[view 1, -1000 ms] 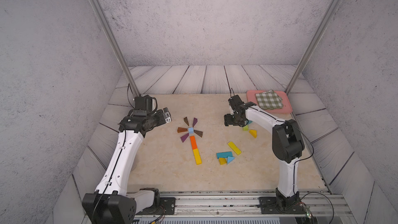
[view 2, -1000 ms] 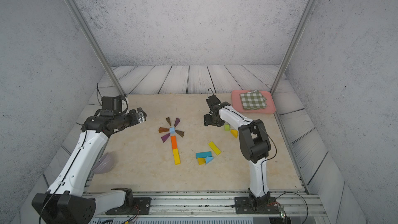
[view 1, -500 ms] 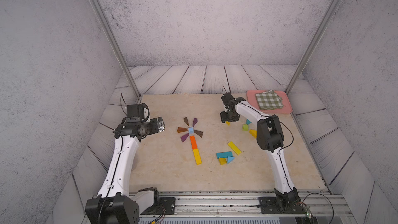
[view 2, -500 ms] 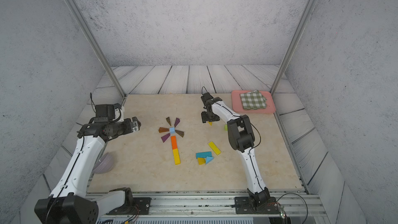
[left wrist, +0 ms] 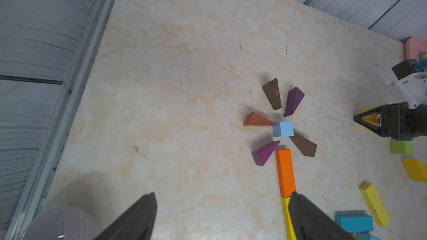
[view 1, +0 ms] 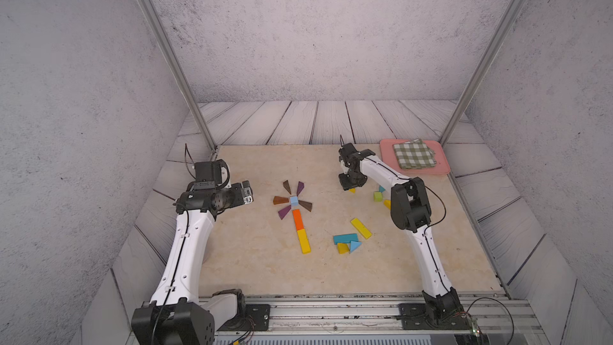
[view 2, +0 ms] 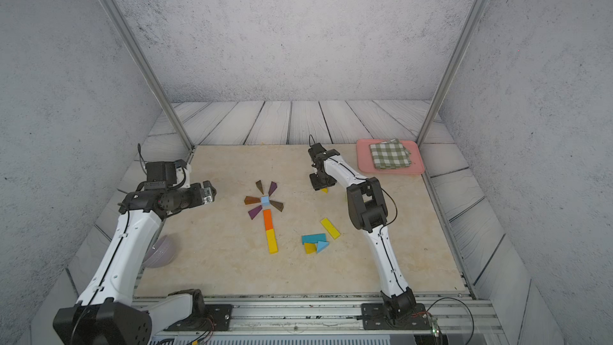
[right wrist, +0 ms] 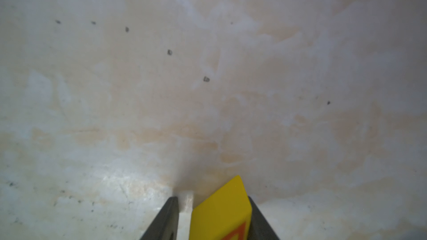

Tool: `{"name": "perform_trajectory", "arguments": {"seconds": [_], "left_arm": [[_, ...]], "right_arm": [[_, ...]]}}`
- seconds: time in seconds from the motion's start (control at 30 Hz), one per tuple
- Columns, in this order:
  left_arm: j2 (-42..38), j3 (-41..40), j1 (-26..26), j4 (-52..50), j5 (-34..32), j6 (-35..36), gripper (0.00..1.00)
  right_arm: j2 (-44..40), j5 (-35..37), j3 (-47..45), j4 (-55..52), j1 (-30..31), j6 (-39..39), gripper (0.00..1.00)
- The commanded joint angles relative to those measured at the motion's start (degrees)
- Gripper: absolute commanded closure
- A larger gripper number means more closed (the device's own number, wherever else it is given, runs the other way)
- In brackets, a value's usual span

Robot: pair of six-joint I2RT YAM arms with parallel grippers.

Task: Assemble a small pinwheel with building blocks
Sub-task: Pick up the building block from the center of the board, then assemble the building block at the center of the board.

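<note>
The beige marbled surface (view 1: pixel 252 260) carries a light-blue cube (view 1: pixel 293 200) at its middle, ringed by wedges (view 1: pixel 280 200). An orange bar (view 1: pixel 297 219) and a yellow bar (view 1: pixel 304 241) run end to end toward the near edge. Right of them lie a teal bar (view 1: pixel 345 238) and a green cube (view 1: pixel 377 196). A pink tray (view 1: pixel 441 160) sits far right.

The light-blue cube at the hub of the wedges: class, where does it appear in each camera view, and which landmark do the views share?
Both top views: light-blue cube near the middle, ringed by five wedges.
Left wrist: at the same wedge hub.
Right wrist: not in it; only a yellow block between the fingers.
Shared landmark: the orange bar pointing at the cube.
</note>
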Motion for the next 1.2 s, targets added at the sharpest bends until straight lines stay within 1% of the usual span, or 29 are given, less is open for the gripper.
{"name": "perform_trajectory", "arguments": {"seconds": [0.0, 0.1, 0.17, 0.2, 0.33, 0.4, 0.47, 0.6, 0.73, 0.87, 1.03, 1.17], "left_arm": [[-0.73, -0.70, 0.71, -0.18, -0.68, 1.03, 0.04], [-0.67, -0.79, 0.75, -0.24, -0.96, 1.04, 0.04], [-0.67, -0.81, 0.80, -0.24, -1.01, 1.04, 0.04], [-0.57, -0.80, 0.75, -0.26, -0.98, 1.04, 0.04], [-0.35, -0.79, 0.90, -0.25, -1.00, 1.20, 0.04], [-0.30, -0.79, 0.98, -0.34, -1.25, 1.22, 0.04], [-0.41, -0.79, 1.04, -0.38, -1.38, 1.21, 0.04], [-0.31, -1.00, 1.07, -0.33, -1.27, 1.21, 0.04], [-0.23, -0.87, 1.02, -0.33, -1.24, 1.27, 0.04], [-0.13, -0.95, 1.03, -0.25, -1.28, 1.26, 0.04], [0.03, -1.07, 1.15, -0.20, -1.27, 1.37, 0.04], [0.21, -0.81, 1.17, -0.25, -1.26, 1.32, 0.04]], "right_arm": [[1.96, -0.63, 0.50, -1.73, -0.18, -2.47, 0.53], [2.49, -0.47, 1.59, -3.80, -0.20, -5.55, 0.58], [1.88, 0.75, 1.65, -4.97, -0.27, -8.37, 0.67], [1.50, 0.65, 1.67, -5.45, -0.44, -9.70, 0.69], [-1.78, -0.80, 0.54, -6.19, -1.71, -15.58, 0.79], [-3.62, -1.90, -0.21, -5.85, -2.85, -16.74, 0.82], [-5.07, -4.34, -0.42, -5.35, -4.71, -17.24, 0.82], [-6.78, -4.86, -1.09, -3.91, -8.48, -17.61, 0.82], [-6.39, -6.38, -1.30, -2.75, -11.13, -15.78, 0.82], [-5.80, -5.81, -1.82, -1.26, -11.38, -14.57, 0.82], [-5.76, -3.02, -2.62, -0.48, -11.37, -9.49, 0.81], [-6.65, -3.01, -4.66, 1.19, -11.24, -6.23, 0.80]]}}
